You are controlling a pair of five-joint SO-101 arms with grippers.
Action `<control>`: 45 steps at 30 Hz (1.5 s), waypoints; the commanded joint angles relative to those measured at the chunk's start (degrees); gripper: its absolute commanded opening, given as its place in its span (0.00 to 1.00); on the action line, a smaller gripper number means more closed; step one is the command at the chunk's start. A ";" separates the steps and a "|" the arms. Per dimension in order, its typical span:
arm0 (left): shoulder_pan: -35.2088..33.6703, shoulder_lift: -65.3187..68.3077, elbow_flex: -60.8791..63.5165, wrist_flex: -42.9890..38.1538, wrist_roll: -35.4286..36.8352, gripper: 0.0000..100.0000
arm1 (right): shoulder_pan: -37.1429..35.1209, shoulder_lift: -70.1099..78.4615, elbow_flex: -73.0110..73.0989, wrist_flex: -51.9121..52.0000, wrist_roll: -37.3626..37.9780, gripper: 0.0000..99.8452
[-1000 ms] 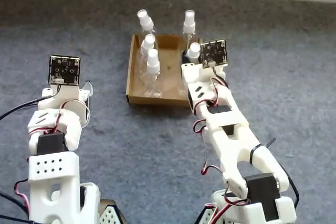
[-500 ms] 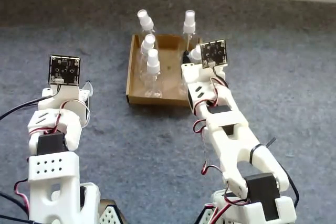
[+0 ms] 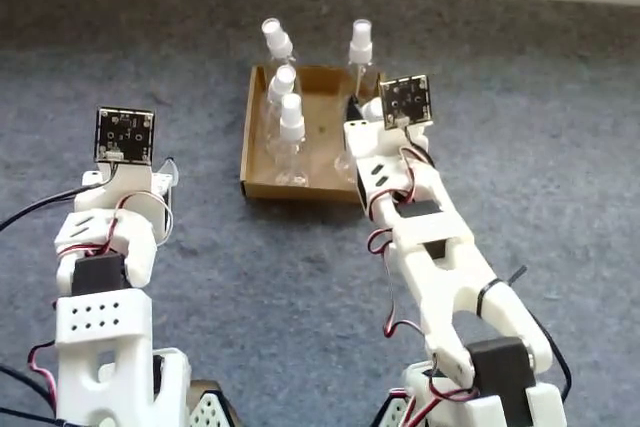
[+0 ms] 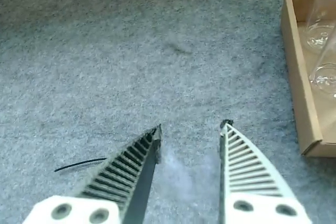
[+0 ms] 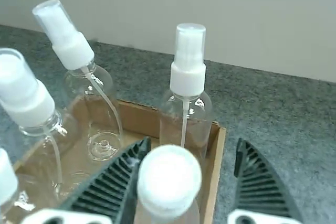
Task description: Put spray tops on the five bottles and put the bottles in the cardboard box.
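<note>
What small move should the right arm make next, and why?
Probably raise the right claw straight up, keeping it open. Its jaws stand apart around the capped bottle, which seems to stand already inside the cardboard box, near its right-hand wall. A vertical lift should be least likely to knock this bottle or the upright bottle just beyond it.

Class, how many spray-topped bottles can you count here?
5 bottles: two at the cardboard box's back corners, two along its left side, one between the right gripper's open fingers.
</note>
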 commanded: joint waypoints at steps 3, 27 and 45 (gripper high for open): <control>1.71 -0.57 -0.31 -0.79 0.09 0.17 | -0.48 -8.40 -3.91 7.16 0.62 0.21; 1.10 -1.54 -0.66 -0.70 0.09 0.17 | -0.31 -11.12 -24.22 32.66 0.62 0.21; -1.27 -46.02 26.07 -0.62 0.09 0.17 | 6.64 -60.62 13.85 49.36 4.22 0.01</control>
